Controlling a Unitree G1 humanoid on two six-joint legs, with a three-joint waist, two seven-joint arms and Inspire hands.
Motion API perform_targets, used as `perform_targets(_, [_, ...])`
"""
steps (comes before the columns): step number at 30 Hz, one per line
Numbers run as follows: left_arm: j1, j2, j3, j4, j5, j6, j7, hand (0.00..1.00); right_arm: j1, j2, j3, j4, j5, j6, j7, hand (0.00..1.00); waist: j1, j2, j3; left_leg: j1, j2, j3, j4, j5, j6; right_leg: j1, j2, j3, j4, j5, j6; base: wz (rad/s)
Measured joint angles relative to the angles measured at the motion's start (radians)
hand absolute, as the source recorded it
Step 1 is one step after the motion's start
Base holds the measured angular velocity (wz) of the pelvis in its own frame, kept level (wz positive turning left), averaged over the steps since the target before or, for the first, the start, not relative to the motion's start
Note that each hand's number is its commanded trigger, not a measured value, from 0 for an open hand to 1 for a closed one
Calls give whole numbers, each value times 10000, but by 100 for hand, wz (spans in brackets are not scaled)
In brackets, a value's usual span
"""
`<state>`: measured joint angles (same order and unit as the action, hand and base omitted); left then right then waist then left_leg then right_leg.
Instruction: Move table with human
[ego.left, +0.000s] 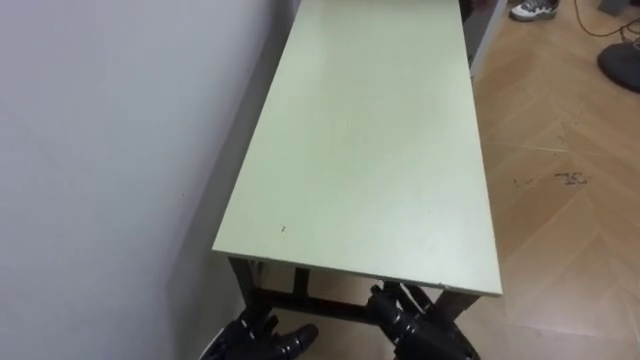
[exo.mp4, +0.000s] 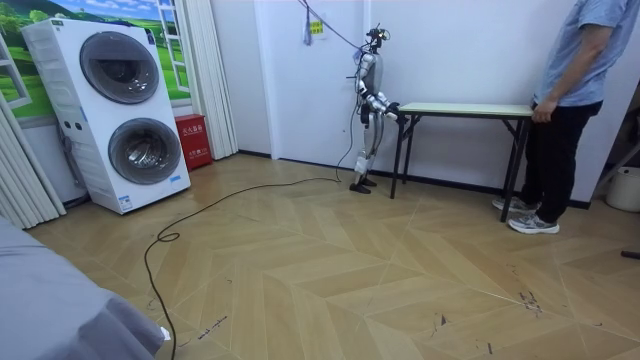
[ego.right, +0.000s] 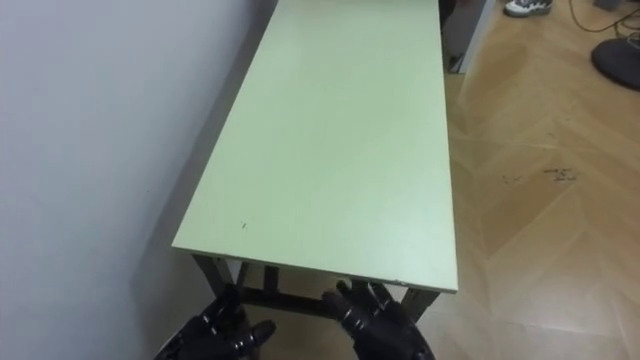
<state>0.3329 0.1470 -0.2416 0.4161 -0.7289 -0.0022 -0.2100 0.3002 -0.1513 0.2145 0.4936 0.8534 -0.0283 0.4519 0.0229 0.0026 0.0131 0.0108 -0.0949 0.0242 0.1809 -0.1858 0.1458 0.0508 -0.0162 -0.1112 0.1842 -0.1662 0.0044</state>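
The left hand (ego.left: 262, 338) and right hand (ego.left: 420, 322) hover just under the near short edge of the green worktop (ego.left: 370, 150), fingers spread and holding nothing. The worktop stands along the wall (ego.left: 100, 150) with its legs on the floor, and a person (exo.mp4: 572, 90) has a hand at its far end. Gripping, lifting and carrying all seem yet to do.

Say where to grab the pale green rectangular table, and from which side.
Take the pale green rectangular table by its near short edge, from below at the robot's end, with the left hand and right hand near the corners. One long side runs along the white wall, and a person holds the far end.
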Motion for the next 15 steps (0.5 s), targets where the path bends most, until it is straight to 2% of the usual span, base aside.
perform_targets(3, [-52,239,10,531,279,-68,-1,0,-180,-102,-15,531,-1796,-31,1,0,39,-63,-17,-4,10,16,-2,0,-1,-18,9,51,0,0,0,0])
perform_targets(6, [-355,272,95,1656,775,-112,19,0,-464,-154,-20,1339,-3280,-34,-193,0,88,-190,-69,4,9,-1,58,1,-1,-6,15,46,-2,0,0,0])
perform_targets(8, [-323,273,195,2022,993,-133,31,0,-482,-208,-39,1582,-3992,-50,-369,0,99,-253,-68,6,6,-4,72,1,-1,2,8,-14,-4,1,-2,0])
perform_targets(9, [-394,251,228,2549,1137,-196,31,0,-571,-200,-76,1911,-4327,-49,-505,0,99,-264,-76,24,1,-5,67,1,0,32,5,-18,-8,2,-2,0])
perform_targets(15, [-526,202,787,4328,1125,-471,269,0,-660,-179,-254,3443,-5034,-197,-1251,0,104,-232,-39,111,-4,-1,-20,-9,10,122,1,-30,-39,1,-2,0])
